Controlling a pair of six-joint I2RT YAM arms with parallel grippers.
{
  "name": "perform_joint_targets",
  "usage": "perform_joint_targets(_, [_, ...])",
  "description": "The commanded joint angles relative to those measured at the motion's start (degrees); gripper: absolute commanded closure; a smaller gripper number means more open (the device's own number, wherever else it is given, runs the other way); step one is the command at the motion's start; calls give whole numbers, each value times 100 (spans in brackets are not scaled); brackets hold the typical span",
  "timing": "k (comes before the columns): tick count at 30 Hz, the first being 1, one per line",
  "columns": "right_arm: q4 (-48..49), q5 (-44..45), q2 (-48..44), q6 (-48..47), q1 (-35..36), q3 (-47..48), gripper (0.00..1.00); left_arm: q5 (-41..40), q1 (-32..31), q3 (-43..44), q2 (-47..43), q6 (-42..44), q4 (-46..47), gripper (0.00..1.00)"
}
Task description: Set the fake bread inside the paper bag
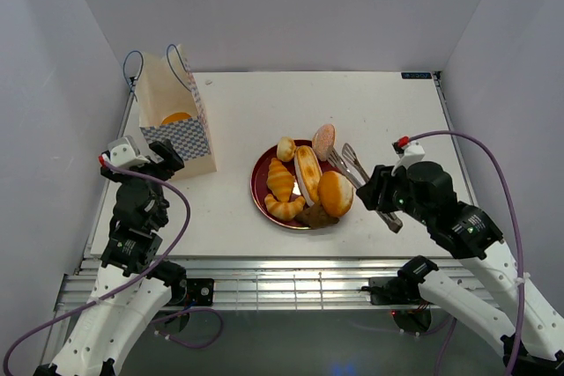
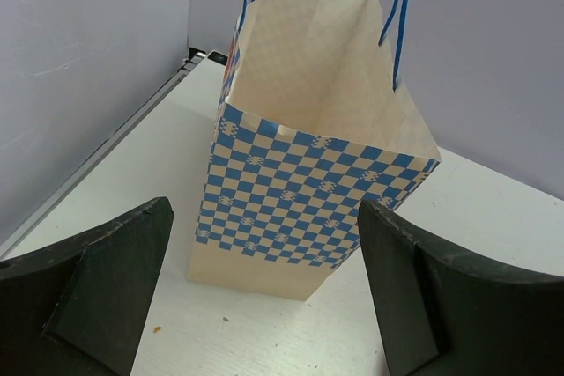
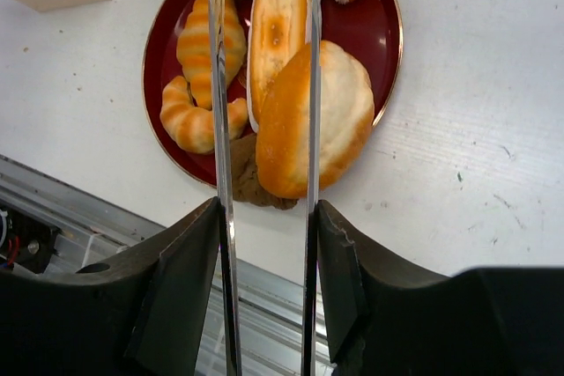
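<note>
The fake bread lies on a dark red plate [image 1: 257, 184]: croissants [image 1: 280, 179], an oblong roll [image 1: 307, 169], a large golden bun [image 1: 336, 193], a pinkish bun [image 1: 324, 140] and a dark brown piece [image 1: 317, 216]. My right gripper [image 3: 266, 217] is shut on metal tongs [image 3: 218, 85], whose two blades stand apart on either side of the oblong roll [image 3: 276, 24], one crossing the golden bun [image 3: 339, 121]. The paper bag [image 1: 176, 121] stands upright at the far left with an orange bun showing inside. My left gripper [image 2: 264, 297] is open just in front of the bag [image 2: 300, 200], not touching it.
White walls close in the table at the left, back and right. The bag's blue cord handles [image 2: 398, 15] stick up above its mouth. The aluminium rail [image 1: 264, 279] runs along the near edge, in front of the plate.
</note>
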Motion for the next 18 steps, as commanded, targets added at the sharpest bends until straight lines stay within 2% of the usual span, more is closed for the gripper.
perform_joint_targets(1, [-469,-49,-111,234,-10,-139,48,176,-12,137,0,-60,-70,4])
perform_joint_targets(7, [-1174,-199,-216,269,-2,-24,46,194,-12,128,-35,-78,-61,4])
perform_joint_targets(18, [-1051,-322,-243,146,-10,-472,46,308,-12,172,97,-96,-122,4])
